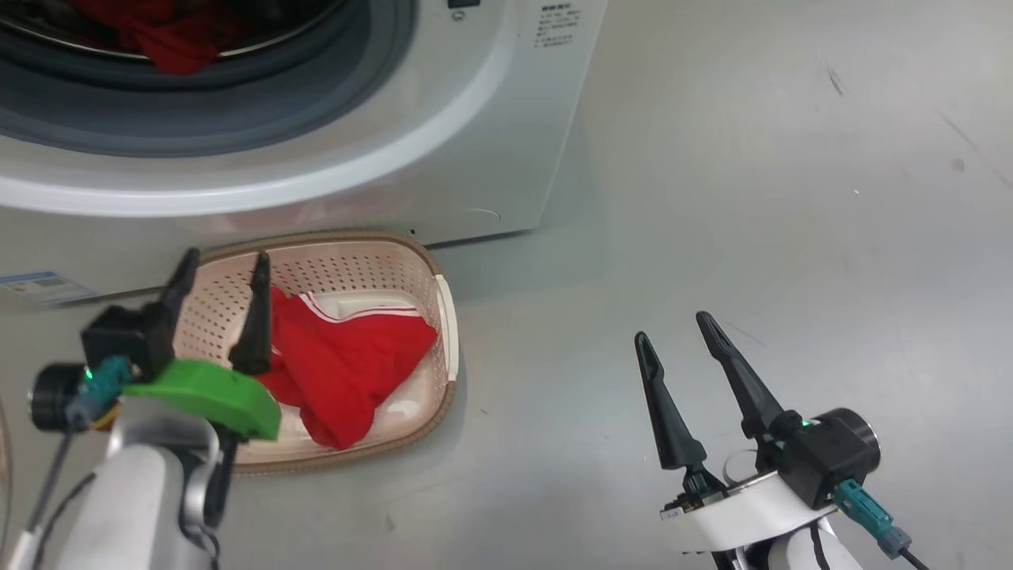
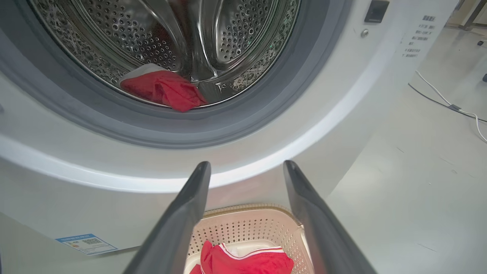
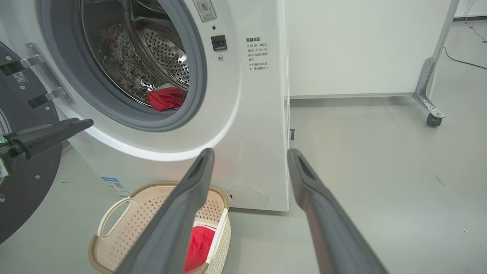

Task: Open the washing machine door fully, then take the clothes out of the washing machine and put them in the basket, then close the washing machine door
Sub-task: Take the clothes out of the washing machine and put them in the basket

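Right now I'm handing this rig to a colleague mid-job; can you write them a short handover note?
Left gripper open, empty, raised near the basket. Right gripper open, empty, over the floor.
Washing machine door open. One red garment lies in the basket; a second red garment lies in the drum.
Left: move it to the basket, close the door.

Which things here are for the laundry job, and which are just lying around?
For the job:
washing machine
open door
red clothes in the drum
red clothes in the basket
basket

Just lying about:
cable on the floor
metal leg with a wheel
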### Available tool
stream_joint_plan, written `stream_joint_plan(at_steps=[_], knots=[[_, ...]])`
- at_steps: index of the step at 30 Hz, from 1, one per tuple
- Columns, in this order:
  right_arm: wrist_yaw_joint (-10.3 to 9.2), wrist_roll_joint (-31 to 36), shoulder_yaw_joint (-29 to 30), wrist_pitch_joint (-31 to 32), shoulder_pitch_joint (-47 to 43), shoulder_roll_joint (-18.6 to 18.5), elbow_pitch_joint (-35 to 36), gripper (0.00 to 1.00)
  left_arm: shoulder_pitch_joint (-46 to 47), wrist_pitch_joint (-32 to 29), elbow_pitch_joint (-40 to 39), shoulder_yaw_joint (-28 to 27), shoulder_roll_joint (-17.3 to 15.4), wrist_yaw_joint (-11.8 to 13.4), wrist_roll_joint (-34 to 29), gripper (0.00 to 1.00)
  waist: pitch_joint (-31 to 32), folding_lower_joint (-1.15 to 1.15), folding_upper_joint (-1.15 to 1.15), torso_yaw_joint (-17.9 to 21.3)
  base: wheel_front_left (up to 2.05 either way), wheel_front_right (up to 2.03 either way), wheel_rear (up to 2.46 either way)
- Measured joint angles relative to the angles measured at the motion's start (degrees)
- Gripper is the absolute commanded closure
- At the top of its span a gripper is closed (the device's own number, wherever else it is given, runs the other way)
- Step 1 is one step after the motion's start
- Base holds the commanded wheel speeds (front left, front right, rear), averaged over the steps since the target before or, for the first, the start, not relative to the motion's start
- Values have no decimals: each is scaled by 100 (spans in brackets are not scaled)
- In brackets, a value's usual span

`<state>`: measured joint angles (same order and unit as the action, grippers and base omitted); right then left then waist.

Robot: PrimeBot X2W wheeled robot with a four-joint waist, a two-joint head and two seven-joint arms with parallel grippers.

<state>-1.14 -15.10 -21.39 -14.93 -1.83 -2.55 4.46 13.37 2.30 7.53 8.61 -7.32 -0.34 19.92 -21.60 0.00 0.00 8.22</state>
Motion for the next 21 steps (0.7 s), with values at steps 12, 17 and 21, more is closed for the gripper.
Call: stream_joint_plan(at_steps=[12, 17, 21], knots=[[-14, -474, -374, 0, 684, -5, 245, 0, 1663, -914, 323, -345, -639, -98, 79, 0, -874, 0, 0, 530, 0, 0, 0], [-63, -730, -514, 0, 1004, -5, 365, 0, 2401, -1389, 331, -471, -1100, -156, 4, 0, -1219, 0, 0, 752, 0, 0, 0], [-107, -967, -627, 0, 1250, -5, 400, 0, 2937, -1746, 390, -501, -1438, -232, -65, 0, -1484, 0, 0, 938, 0, 0, 0]])
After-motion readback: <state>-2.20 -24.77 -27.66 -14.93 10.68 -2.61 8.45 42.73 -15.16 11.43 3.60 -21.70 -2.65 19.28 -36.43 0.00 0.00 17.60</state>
